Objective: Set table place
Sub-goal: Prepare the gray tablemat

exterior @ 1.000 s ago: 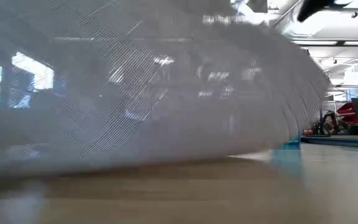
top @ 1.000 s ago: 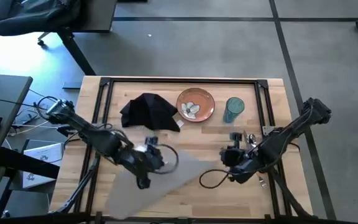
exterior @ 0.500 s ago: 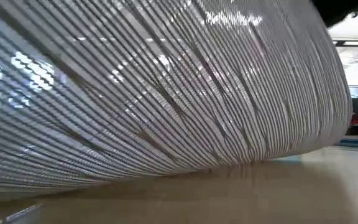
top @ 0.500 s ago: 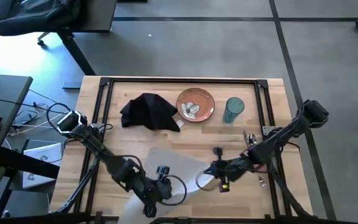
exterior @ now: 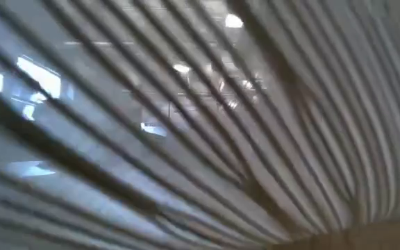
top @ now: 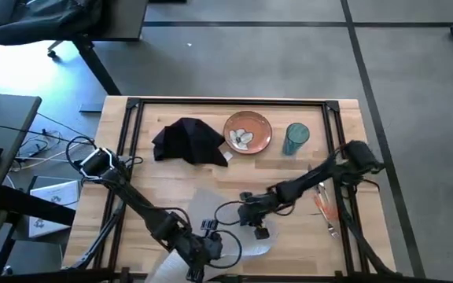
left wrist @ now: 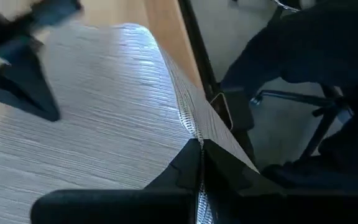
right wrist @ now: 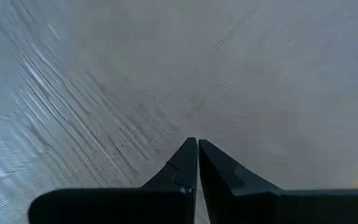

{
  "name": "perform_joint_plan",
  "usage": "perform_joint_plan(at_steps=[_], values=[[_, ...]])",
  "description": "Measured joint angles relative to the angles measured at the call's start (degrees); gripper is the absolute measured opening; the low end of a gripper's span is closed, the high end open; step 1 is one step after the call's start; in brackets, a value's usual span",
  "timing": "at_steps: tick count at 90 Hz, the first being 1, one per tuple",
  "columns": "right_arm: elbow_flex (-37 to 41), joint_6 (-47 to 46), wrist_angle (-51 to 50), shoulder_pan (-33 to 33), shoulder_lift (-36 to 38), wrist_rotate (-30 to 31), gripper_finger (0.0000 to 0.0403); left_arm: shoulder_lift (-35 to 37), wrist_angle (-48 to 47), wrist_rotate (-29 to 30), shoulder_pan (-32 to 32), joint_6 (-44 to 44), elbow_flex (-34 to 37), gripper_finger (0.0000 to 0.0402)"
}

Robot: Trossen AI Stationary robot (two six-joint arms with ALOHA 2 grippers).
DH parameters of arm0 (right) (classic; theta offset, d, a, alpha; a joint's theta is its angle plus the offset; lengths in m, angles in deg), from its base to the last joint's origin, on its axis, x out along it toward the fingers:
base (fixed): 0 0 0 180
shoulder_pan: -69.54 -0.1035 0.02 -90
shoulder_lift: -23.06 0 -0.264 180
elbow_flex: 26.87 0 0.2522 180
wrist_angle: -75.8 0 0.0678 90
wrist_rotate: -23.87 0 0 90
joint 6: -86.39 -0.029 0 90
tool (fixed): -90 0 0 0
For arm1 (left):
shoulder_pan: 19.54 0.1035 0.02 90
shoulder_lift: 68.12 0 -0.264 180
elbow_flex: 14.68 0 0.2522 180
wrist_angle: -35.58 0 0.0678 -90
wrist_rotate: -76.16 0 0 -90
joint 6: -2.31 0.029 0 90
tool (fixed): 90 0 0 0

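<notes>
The grey woven placemat (top: pixel 220 211) lies crumpled near the table's front edge and fills the low view (exterior: pixel 200 125). My left gripper (top: pixel 197 259) is shut on it at the front edge, and my right gripper (top: pixel 258 231) is shut, empty, over its right part. At the back of the table (top: pixel 132 189) lie a black napkin (top: pixel 189 141) and an orange-brown plate (top: pixel 248 132). Orange-handled cutlery (top: pixel 325 206) lies at the right. My left gripper pinches the placemat's woven edge (left wrist: pixel 193 127) between its two fingers, at the table's front edge. The mat spreads away from the fingers over the wood. My right gripper, above the placemat (right wrist: pixel 185 124), holds nothing between its two fingers. The cloth fills its wrist view.
A teal cup (top: pixel 296 138) stands to the right of the plate. Black frame rails (top: pixel 128 126) run along the table's sides. A grey desk (top: pixel 2 149) with cables stands left of the table.
My left gripper has gone toward the table's near edge and to the right. My right gripper has gone toward the table's left. The placemat has come with my left gripper and has risen close to the low camera.
</notes>
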Motion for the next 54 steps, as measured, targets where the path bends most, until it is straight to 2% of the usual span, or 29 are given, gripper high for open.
perform_joint_plan(at_steps=[7, 21, 37, 54], values=[[-0.86, 0.36, -0.07, 0.00, -1.69, 1.86, 0.0000, 0.00, 0.40, 0.00, 0.01, -1.26, -0.01, 0.0000], [-0.71, -1.59, -7.44, -0.03, 0.14, 12.35, 0.0000, 0.04, 0.18, -0.31, 0.24, -4.21, -0.01, 0.0000], [-0.69, -10.25, -22.11, -0.62, 3.27, 22.04, 0.0000, 0.11, -0.89, -0.28, 0.39, -7.23, -0.01, 0.0000], [-0.75, -21.34, -33.86, -5.15, 4.33, 26.58, 0.0000, 0.11, -2.70, 0.78, 0.86, -7.21, -0.01, 0.0000]])
